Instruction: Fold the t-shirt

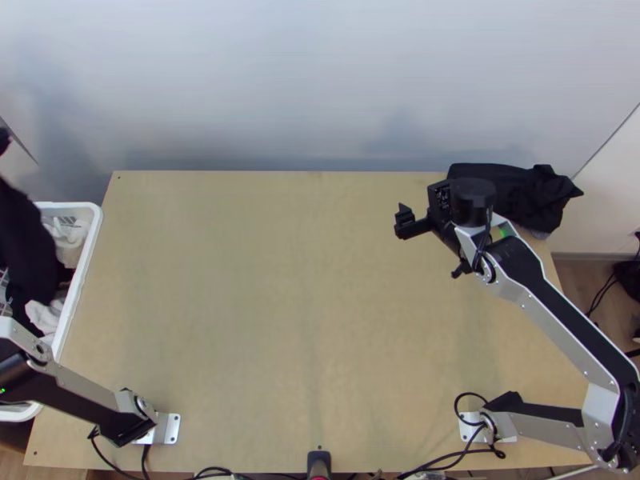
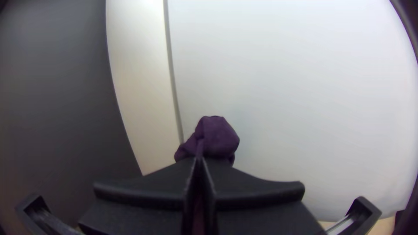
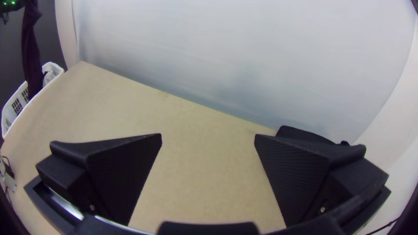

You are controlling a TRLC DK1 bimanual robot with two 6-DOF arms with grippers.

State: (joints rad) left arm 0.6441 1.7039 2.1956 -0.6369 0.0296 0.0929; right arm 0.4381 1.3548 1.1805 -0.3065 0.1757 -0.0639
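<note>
Left gripper [image 2: 199, 164] pinches dark cloth [image 2: 217, 137] hanging by the white basket [image 1: 86, 260]; my right gripper [image 1: 433, 245] stands wide open, empty.

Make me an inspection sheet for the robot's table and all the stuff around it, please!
Surface: light wooden table, bare across its middle.
Job's things: dark cloth, gripped and hanging down at the white basket by the table's left side; can't tell if it's the t-shirt.
Clutter: black cloth bunched at the far right corner; whitish cloths in the basket.
Left tool: shut on the dark cloth.
Right tool: open, over the table's far part, right of the middle; nothing seen between its fingers.
Cables: black cables around both arm bases, along the near edge.
Surroundings: pale wall behind the table; wooden floor on the right.
</note>
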